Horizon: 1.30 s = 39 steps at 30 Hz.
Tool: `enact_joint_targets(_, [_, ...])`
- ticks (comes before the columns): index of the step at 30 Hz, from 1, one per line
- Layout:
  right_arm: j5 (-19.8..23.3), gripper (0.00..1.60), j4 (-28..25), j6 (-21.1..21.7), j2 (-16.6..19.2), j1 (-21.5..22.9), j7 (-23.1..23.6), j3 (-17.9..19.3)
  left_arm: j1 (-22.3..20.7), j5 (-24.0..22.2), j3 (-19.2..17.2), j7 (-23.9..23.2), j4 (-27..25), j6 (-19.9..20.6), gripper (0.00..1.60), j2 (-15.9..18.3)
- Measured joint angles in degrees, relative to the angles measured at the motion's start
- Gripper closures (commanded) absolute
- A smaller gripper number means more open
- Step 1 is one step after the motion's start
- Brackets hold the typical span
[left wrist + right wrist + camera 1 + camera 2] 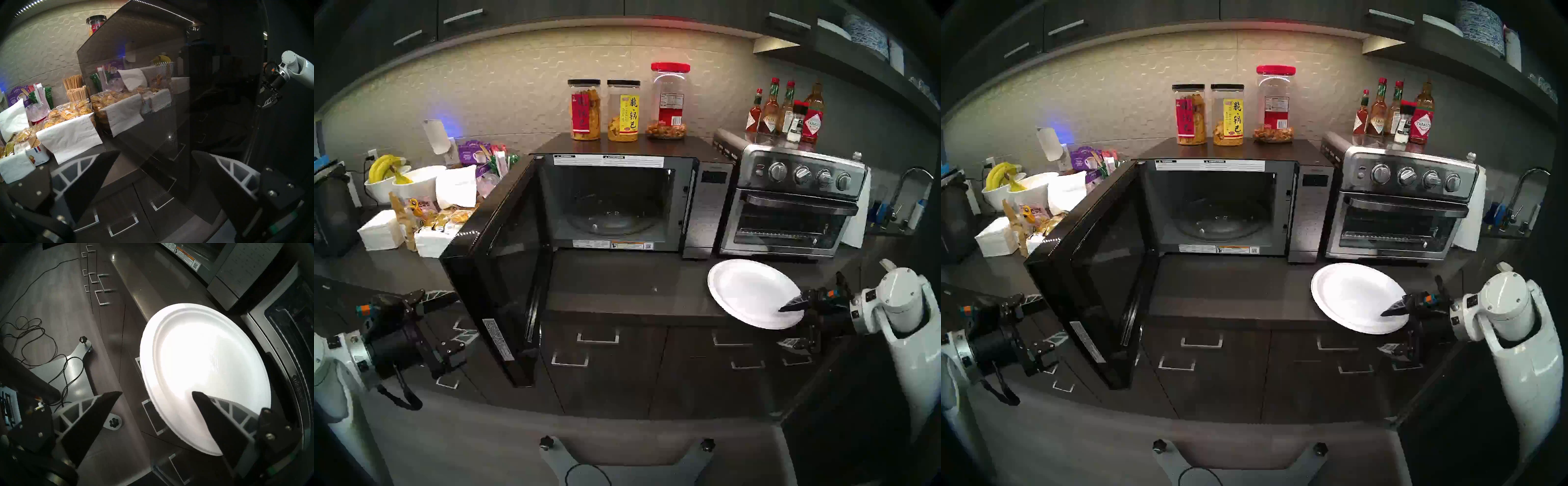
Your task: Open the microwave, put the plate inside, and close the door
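Note:
The black microwave [704, 203] stands with its cavity showing and an empty glass turntable [612, 222] inside. Its door [504, 271] is swung wide out to the left, past the counter's front edge. The white plate [748, 292] lies on the counter in front of the toaster oven, its near rim overhanging the edge. My right gripper [787, 325] is open and straddles that rim, one finger above the plate [203, 361] and the other below it. My left gripper [463, 315] is open and holds nothing, just outside the door's outer face [212, 101].
A silver toaster oven [789, 210] with sauce bottles on top stands right of the microwave. Three snack jars [622, 108] sit on the microwave. Bowls of bananas, napkins and snack packs [426, 210] crowd the counter to the left. Drawer handles [599, 337] line the cabinet front below.

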Motion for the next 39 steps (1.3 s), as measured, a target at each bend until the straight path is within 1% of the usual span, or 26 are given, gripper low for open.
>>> enact_joint_targets(24, [-1.3,0.0,-0.5,-0.1,-0.2,0.0,-0.5,-1.4,0.0,0.0,0.0,0.0,0.0,0.0,0.0,0.0])
enact_joint_targets(39, [-2.4,0.0,-0.6,0.4,-0.4,0.5,-2.3,-4.5,0.0,0.0,0.0,0.0,0.0,0.0,0.0,0.0])
